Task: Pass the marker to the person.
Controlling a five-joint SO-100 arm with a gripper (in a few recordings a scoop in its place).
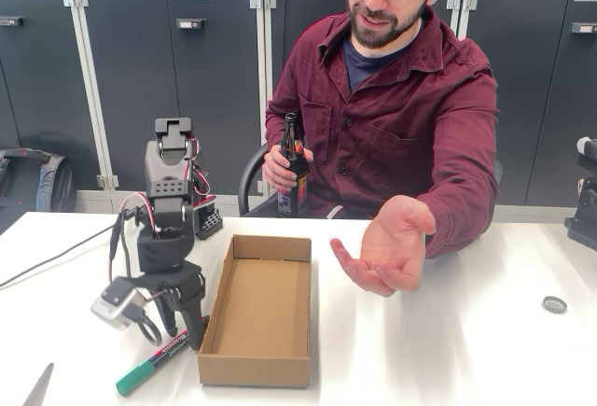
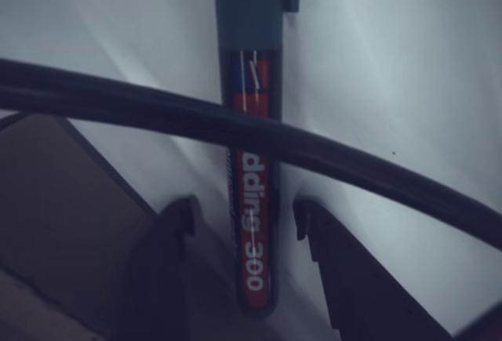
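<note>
One marker (image 1: pixel 156 361) flat on table (image 1: pixel 448 331), just left of box (image 1: pixel 259 311) in fixed view — long axis diagonal, green cap toward near-left edge, other end toward box. Wrist view: barrel (image 2: pixel 252 200) runs vertical, cap at top, red label reading "edding 300". Gripper (image 1: pixel 177 329) lowered over box-side end, jaws apart — one finger (image 2: pixel 161 270) each side of barrel, gaps visible, no contact seen. Cable (image 2: pixel 259 133) crosses wrist view. Person (image 1: pixel 401 117) behind table: open palm (image 1: pixel 390 249) up beyond box, bottle (image 1: pixel 293 168) in other hand.
</note>
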